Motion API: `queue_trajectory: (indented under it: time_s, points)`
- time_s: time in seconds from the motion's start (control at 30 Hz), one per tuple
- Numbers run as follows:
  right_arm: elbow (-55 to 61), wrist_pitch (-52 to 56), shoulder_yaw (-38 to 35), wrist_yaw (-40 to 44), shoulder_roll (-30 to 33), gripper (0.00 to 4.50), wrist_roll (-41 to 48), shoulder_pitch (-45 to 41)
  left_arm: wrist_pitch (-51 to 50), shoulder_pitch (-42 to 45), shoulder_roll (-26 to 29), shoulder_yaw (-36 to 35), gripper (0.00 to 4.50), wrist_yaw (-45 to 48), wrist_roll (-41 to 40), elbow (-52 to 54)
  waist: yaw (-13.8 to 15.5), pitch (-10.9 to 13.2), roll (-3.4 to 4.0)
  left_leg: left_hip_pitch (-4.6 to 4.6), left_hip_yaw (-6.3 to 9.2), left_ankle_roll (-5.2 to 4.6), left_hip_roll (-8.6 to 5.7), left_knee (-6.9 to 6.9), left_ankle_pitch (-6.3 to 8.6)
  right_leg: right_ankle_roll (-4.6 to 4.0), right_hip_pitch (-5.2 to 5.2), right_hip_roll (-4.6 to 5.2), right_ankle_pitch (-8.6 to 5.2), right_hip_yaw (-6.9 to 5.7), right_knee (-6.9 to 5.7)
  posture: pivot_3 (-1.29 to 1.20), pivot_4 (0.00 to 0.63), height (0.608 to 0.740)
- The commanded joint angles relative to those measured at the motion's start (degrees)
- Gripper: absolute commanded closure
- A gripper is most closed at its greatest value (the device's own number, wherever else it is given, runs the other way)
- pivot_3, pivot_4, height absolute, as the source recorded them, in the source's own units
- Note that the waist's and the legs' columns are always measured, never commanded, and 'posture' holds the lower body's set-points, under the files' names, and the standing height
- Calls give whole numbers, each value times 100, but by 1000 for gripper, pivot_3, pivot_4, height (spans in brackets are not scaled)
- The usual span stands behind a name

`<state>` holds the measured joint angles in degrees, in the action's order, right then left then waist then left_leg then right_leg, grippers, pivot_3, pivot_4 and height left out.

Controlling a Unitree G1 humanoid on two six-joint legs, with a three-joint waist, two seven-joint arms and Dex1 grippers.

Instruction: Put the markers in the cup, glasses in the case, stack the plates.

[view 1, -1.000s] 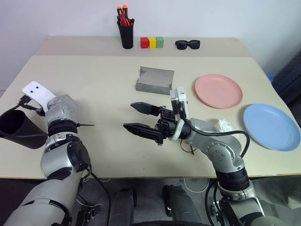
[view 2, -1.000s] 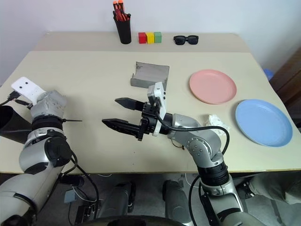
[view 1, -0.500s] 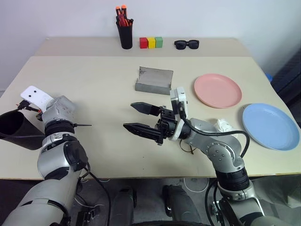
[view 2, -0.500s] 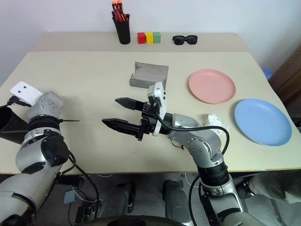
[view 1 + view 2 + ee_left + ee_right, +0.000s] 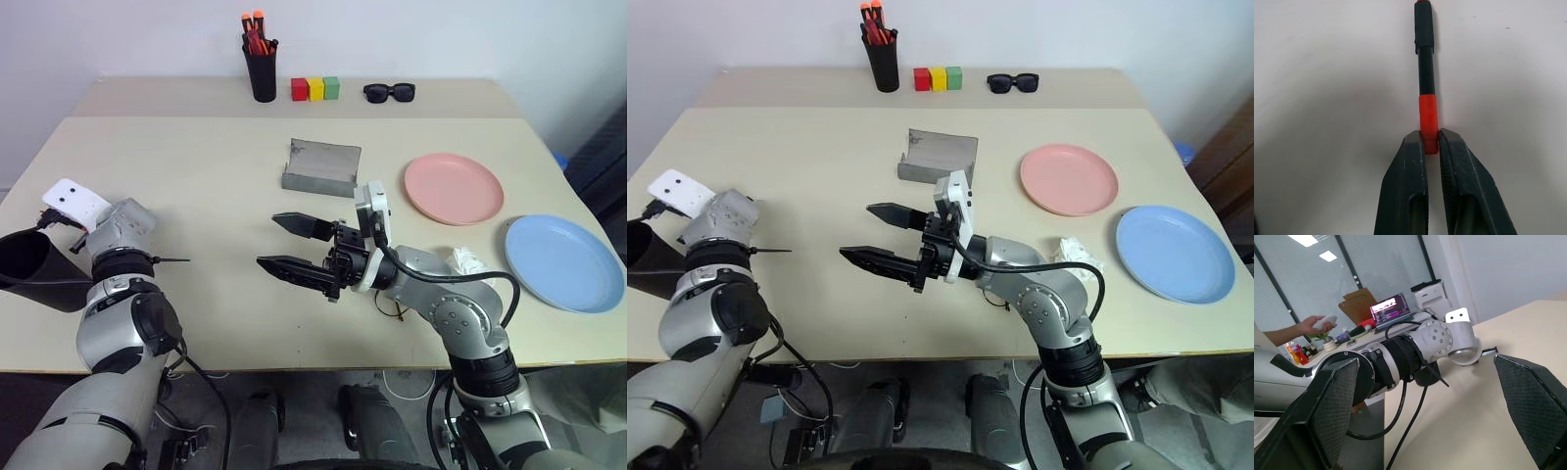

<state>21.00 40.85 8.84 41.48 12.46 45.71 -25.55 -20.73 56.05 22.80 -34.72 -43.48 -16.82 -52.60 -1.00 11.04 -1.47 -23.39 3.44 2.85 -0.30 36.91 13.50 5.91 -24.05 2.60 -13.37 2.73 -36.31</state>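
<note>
Cup: wide, black, at the table's far left edge, just beside the left arm; light and stiff by the look of it, its mouth broad enough to drop a pen in.
Left gripper: fingers pinched tight on the red-orange marker, gripping its red band at the near end.
Red-orange marker, handling: thin, rigid, light, smooth plastic; held at one end it may swing or slip, so a grip nearer the middle would be steadier.
Right gripper: fingers spread wide, empty, hanging above the table's middle.
Case: grey, hinged, lid standing open, on the table beyond the right gripper; stiff shell, best nudged by its long sides.
Glasses: thin wire partly hidden under the right forearm; delicate, easily bent, best taken at the bridge or a temple, not the lenses.
Pink plate: flat on the table right of the case; light, slick plastic, take it by the rim.
Blue plate: near the right edge, apart from the pink one; same handling.
</note>
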Motion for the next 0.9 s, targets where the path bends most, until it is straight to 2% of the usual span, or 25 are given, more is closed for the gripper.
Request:
queue_trajectory:
  time_s: [0.03,0.13,0.27,0.33,0.47,0.57,0.73,0.9]
  points:
    - [97,-87,-47,40,-8,0,34,-79,-337,-56,-216,645,4481,571,223,704,35,1,-2,-2,1,0,-1,1,0,0,0,1,0,0,0,0,150,740]
    - [141,-77,-53,33,11,0,43,-46,-1048,-425,-530,1221,4481,908,357,1832,25,1,-2,-6,1,0,-5,4,0,2,1,4,1,0,3,0,150,740]
    - [216,-59,-71,6,47,0,70,11,-2487,-1313,-1009,1777,4481,998,375,4043,-20,1,-2,-7,0,0,-3,-1,0,3,-3,4,2,6,3,0,150,740]
    - [241,-48,-81,-3,65,0,89,33,-3171,-1694,-1336,1819,4481,891,336,5023,-32,1,-1,-7,0,0,0,-4,0,2,-10,1,3,9,-2,0,150,740]
    - [247,-18,-89,10,95,0,136,40,-4679,-2239,-2448,1323,4481,447,206,6669,-1,1,-2,-7,1,0,2,0,0,0,-13,-1,3,9,-7,0,150,740]
    - [208,-3,-69,58,95,0,164,18,-5397,-2305,-2998,1082,3289,364,349,7291,8,1,-2,-7,1,0,0,11,0,0,-6,-4,3,8,-5,0,150,740]
    - [138,-16,-18,133,63,0,160,-25,-5586,-2036,-2957,1159,800,659,586,7255,1,1,-1,-5,1,0,0,13,0,-1,-2,-11,1,8,-1,0,150,740]
    - [107,-37,5,135,18,0,134,-29,-5261,-1652,-2633,1000,800,928,796,6699,2,1,-2,-5,1,0,1,12,0,-1,-2,-12,1,8,0,0,150,740]
